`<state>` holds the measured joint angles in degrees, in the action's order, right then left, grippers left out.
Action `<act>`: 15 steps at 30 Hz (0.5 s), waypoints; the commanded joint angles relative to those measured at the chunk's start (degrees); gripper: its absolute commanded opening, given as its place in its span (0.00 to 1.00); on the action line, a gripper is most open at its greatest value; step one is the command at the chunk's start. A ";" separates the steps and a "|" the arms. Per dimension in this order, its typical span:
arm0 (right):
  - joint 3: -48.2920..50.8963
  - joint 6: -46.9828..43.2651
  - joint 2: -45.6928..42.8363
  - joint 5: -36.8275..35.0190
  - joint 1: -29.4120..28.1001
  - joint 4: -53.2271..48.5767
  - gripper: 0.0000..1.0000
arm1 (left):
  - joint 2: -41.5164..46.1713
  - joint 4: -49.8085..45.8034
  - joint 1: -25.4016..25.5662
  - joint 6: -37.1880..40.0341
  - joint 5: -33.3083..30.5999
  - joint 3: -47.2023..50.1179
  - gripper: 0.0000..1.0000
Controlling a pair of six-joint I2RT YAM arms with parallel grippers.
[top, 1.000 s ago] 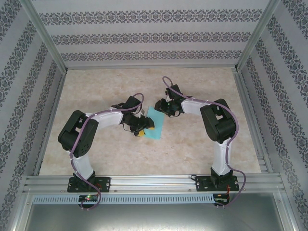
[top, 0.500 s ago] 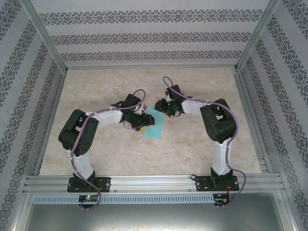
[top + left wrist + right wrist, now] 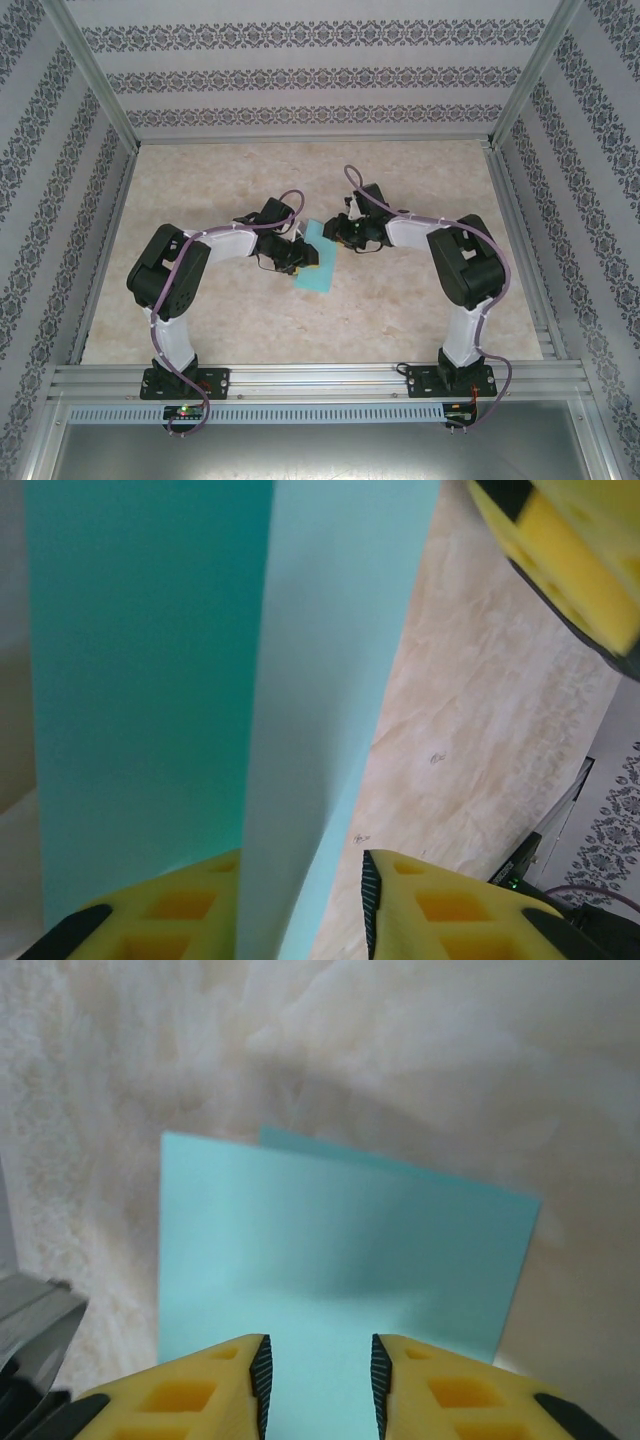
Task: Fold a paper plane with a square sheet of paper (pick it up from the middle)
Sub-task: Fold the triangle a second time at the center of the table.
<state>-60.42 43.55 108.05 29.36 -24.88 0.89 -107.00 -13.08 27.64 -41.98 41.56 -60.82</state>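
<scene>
The square sheet of paper [image 3: 322, 268] is turquoise and lies partly folded on the table between the two arms. My left gripper [image 3: 300, 256] is at its left edge. In the left wrist view a raised fold of the sheet [image 3: 320, 680] runs up between my left gripper's [image 3: 300, 870] yellow fingers, against the left finger, with a narrow gap before the right pad [image 3: 368, 900]. My right gripper [image 3: 337, 233] is at the sheet's far end. In its wrist view the right gripper [image 3: 318, 1345] stands open over the flat sheet [image 3: 340, 1250], which shows through the gap.
The marbled table [image 3: 200, 320] is bordered by aluminium rails and patterned walls [image 3: 320, 80]. The right gripper's yellow finger [image 3: 570, 560] shows close by in the left wrist view. Bare tabletop [image 3: 480, 730] lies to the right of the sheet.
Both grippers' jaws have narrowed. The left gripper has moved onto the sheet's left edge and the sheet's near end has shifted slightly left. The right gripper has come slightly nearer.
</scene>
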 commanded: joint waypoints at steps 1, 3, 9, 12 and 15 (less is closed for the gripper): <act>3.52 1.17 -3.34 1.17 -0.97 1.93 0.30 | -1.13 0.99 -0.54 1.41 -0.34 0.83 0.32; 4.70 1.86 -3.57 1.05 -2.02 1.60 0.26 | -1.19 1.01 -0.55 1.59 -0.27 0.97 0.31; 4.64 3.33 -0.32 0.82 -4.46 1.44 0.17 | -0.87 1.07 -0.54 1.82 -0.01 1.59 0.30; 4.26 3.50 1.08 0.83 -4.72 1.40 0.16 | -0.42 1.02 -0.52 1.77 0.40 2.41 0.30; 3.91 3.14 1.87 0.30 -4.73 0.35 0.16 | 0.88 0.90 -0.51 1.74 0.77 3.65 0.27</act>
<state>-56.10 46.46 108.90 29.69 -29.52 1.85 -107.26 -12.75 27.64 -41.60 41.63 -58.52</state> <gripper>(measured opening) 0.156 0.280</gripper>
